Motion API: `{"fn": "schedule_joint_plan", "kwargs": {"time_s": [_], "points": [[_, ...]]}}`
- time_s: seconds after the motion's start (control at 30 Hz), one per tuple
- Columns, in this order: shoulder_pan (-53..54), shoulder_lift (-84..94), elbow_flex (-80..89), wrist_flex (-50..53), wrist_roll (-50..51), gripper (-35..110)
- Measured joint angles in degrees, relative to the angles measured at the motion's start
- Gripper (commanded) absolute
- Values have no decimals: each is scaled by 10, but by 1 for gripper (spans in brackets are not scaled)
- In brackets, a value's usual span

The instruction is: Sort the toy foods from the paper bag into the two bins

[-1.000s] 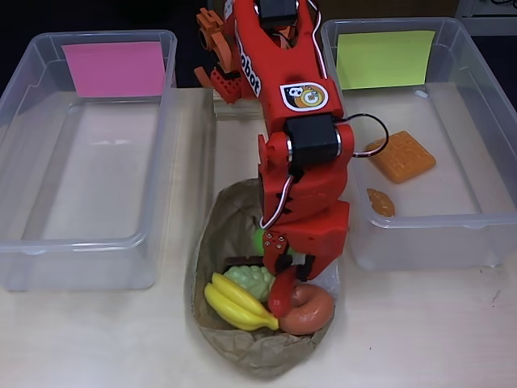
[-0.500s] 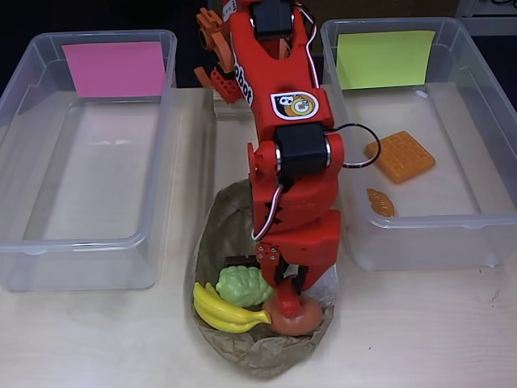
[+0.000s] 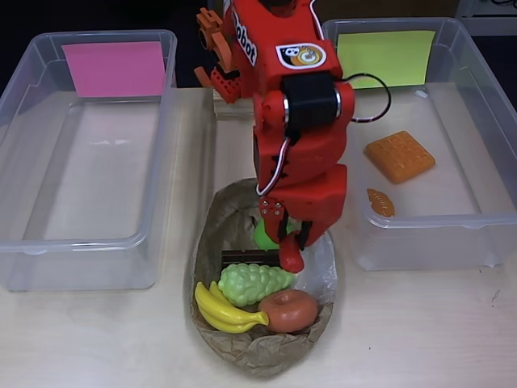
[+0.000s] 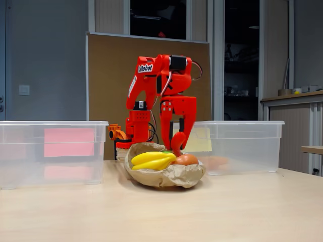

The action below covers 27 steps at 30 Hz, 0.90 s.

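waffle (image 3: 400, 155) and croissant (image 3: 380, 202) sitting in yellow-tagged bin (image 3: 477, 222); five foods waiting in bag (image 3: 212, 234); jaws (image 3: 289, 252) nearly closed, holding the red sausage.

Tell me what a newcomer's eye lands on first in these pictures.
The bright red robot arm dominates the centre, its gripper hanging above the crumpled brown paper bag. That bag holds yellow plastic bananas, pale green grapes and a brown donut. Two large clear plastic bins flank it in the overhead view: the pink-sheeted one on the left, the yellow-green-sheeted one on the right with an orange waffle.
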Motion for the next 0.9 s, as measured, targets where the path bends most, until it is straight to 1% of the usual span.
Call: {"fn": "schedule_joint_plan", "kwargs": {"time_s": [0.07,0.2,0.23,0.4,0.63,0.8,0.9], "points": [[2,39,13,26,-9,0],[2,111,34,56,-64,0],[4,130,37,75,-83,0],[41,242,91,95,-197,0],[138,367,163,78,-388,0],[239,432,186,56,-530,0],[296,471,205,40,-594,0]]}}
